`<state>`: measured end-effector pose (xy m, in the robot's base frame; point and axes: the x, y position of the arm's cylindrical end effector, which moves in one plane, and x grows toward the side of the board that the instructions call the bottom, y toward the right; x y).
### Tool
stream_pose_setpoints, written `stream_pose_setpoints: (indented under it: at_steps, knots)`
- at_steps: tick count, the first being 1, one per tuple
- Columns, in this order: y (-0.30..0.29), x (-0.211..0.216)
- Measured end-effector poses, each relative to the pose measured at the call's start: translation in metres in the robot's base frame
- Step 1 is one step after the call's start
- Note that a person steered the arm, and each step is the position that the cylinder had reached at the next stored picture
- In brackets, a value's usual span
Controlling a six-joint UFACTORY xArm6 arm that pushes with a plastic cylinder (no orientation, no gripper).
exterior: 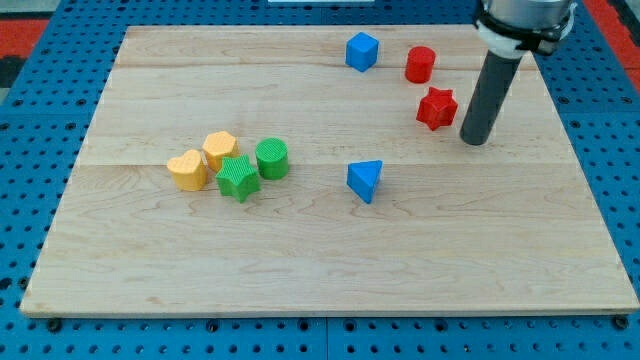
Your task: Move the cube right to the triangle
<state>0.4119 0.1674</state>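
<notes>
Eight blocks lie on the wooden board (320,270), and I take them from the view's left. At left of centre sits a tight cluster: a yellow heart-shaped block (187,170), a yellow block (219,149) just above and right of it whose shape I can only call roughly hexagonal, a green star (238,178) touching both, and a green cylinder (272,158) against the star's right side. Near the middle of the frame, slightly low, the blue triangle (365,180) stands alone, well apart from the cluster. The blue cube (361,51) sits near the board's top edge, almost straight above the triangle and far from it. To its right is a red cylinder (420,64), and below that a red star (436,108).

My rod comes down from the upper right of the frame; its upper mount is cut off by the top edge. My tip (475,140) rests on the board just right of the red star, slightly lower; whether it touches the star is hard to tell, since only a thin gap seems to show. It is well apart from the cube and the triangle. Being a plain rod, it has nothing that opens and holds nothing.
</notes>
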Motion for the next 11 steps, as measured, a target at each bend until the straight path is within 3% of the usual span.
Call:
stream_pose_setpoints:
  at_steps: [2,3,5,6,7,8,9,10,11]
  knots:
    - [-0.043,-0.075]
    - [-0.085,-0.095]
    - [-0.169,-0.187]
    - [-0.108,-0.205]
    - [-0.083,-0.174]
    - [-0.136,-0.121]
    - [-0.136,-0.075]
    - [-0.138,-0.136]
    - [-0.114,-0.143]
